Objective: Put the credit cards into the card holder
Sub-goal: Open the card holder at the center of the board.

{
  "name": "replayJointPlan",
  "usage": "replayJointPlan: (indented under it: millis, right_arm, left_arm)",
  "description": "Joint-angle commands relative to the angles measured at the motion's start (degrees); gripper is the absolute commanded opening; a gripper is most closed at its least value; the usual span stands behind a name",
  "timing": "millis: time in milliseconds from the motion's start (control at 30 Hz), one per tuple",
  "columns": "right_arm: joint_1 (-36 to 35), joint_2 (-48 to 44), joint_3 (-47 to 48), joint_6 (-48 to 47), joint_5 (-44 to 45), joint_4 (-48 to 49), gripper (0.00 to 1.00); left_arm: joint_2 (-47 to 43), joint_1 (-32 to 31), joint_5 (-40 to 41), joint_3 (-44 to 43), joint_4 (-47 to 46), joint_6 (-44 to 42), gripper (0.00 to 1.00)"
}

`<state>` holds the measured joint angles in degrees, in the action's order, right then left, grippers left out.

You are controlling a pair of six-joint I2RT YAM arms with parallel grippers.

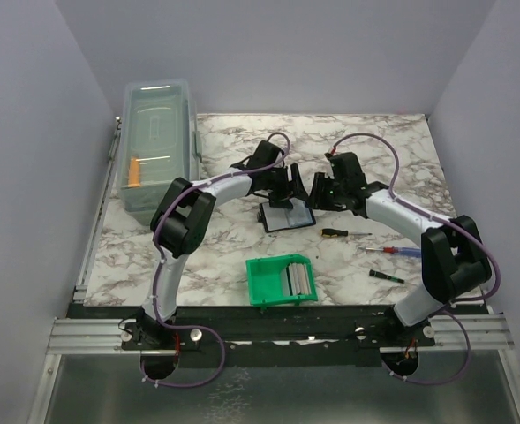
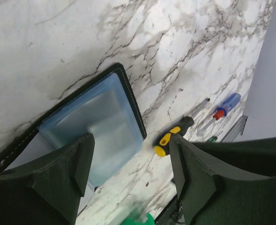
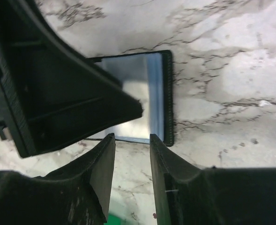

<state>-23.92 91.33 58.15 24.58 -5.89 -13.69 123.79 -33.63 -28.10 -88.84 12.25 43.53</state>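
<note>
Seen from above, a marble-patterned table (image 1: 233,238) carries two black-and-white robot arms that reach in from the near edge and meet near the middle. Between them lies the card holder (image 1: 288,217), a black wallet lying open and flat with its blue-grey inner face up.

The left gripper (image 1: 286,190) hangs over the holder's far side. In the left wrist view its fingers (image 2: 77,168) are spread wide with nothing between them, and one of them lies over the card holder (image 2: 100,119); whether it touches cannot be told.

The right gripper (image 1: 315,194) sits just beside the holder, on its right. In the right wrist view the right gripper (image 3: 132,140) has its fingers (image 3: 102,173) parted only by a narrow gap, and bare table shows through that gap. The card holder (image 3: 154,93) lies just beyond the fingertips, partly covered by a finger of the left gripper (image 3: 81,103).

The credit cards (image 1: 299,278) lie in the right part of a green bin (image 1: 264,281), nearer the arm bases and apart from the holder; they look pale grey, and their number is unclear.

Three screwdrivers lie to the right: a yellow-and-black screwdriver (image 1: 333,233), a red-and-blue screwdriver (image 1: 392,252) and a green-and-black screwdriver (image 1: 386,276). A clear lidded box (image 1: 158,146) stands at the far left.
</note>
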Motion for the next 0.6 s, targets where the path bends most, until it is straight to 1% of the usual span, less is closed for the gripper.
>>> replayJointPlan:
  millis: [0,100,200,233,333,433,500,567]
  right_arm:
    - [-0.24,0.57,-1.37,0.48,-9.18,4.01,0.37]
    - [-0.25,2.29,-1.33,0.56,-13.47,6.89,0.29]
    - [-0.2,4.7,-0.35,1.07,-14.74,8.25,0.19]
    - [-0.17,5.38,0.01,1.22,-14.62,8.44,0.17]
    - [-0.16,7.79,0.87,1.66,-14.74,9.56,0.16]
    - [0.05,10.12,1.24,2.72,-14.4,11.19,0.16]
    - [0.46,11.49,0.92,4.06,-14.15,12.88,0.16]
    - [0.95,12.77,0.46,4.88,-13.28,13.16,0.16]
  left_arm:
    - [1.99,-0.3,-1.64,-2.54,-0.46,-0.58,0.72]
    - [0.06,0.19,-1.14,-1.76,-0.47,-0.87,0.73]
    - [-3.63,1.31,-0.05,0.53,-0.34,-1.76,0.8]
    - [-4.85,1.88,-0.21,1.44,-0.3,-1.73,0.81]
    - [-8.16,3.99,-1.18,4.32,-0.19,-1.35,0.82]
    - [-10.59,5.0,-0.4,7.14,-0.21,-1.71,0.81]
    - [-10.73,5.14,-0.07,8.71,-0.25,-1.49,0.78]
    - [-10.04,5.15,0.23,10.18,-0.3,-0.79,0.73]
